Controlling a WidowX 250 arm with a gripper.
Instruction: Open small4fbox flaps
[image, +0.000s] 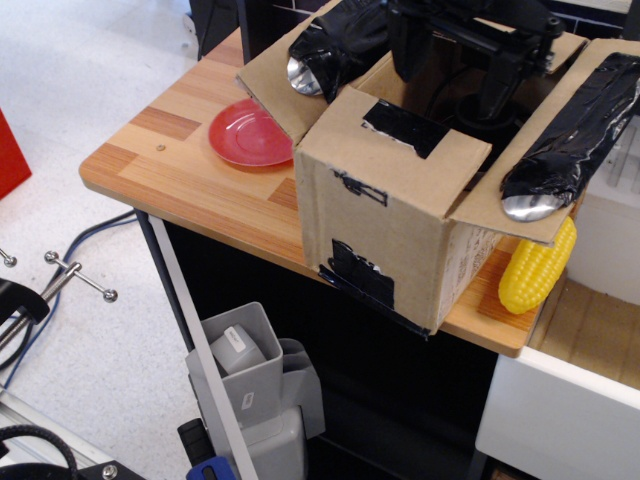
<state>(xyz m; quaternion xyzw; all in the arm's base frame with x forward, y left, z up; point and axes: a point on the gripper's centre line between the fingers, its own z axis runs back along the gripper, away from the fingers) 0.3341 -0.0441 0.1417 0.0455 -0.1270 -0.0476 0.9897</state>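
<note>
Worktop (190, 180): light wood, carries everything. The box (385, 235) stands on it below and in front of the pincer (470, 70), one vertical corner turned toward the camera, mouth facing straight up. Roughly cube-shaped, so no clear long axis of its own.

Flaps (405, 125): judged open, or close to it. The two side flaps lie folded outward to either side of the pincer, each bearing a long black-wrapped bundle. The right bundle (580, 130) runs along its flap with the shiny end toward the camera; the left bundle (335, 45) runs the same way, shiny end also near. The front flap, with a black tape patch, lies folded inward, nearly flat over the front of the mouth. The rear flap sits behind it, mostly hidden. What is left appears to be folding the front flap outward, if anything.

Pincer: dark, hanging over the open mouth of the box. Fingertips are lost against the dark interior; cannot tell whether apart or together.

Corn cob (538, 268): below the right flap. Red plate (248, 133): well to the left of the pincer.
</note>
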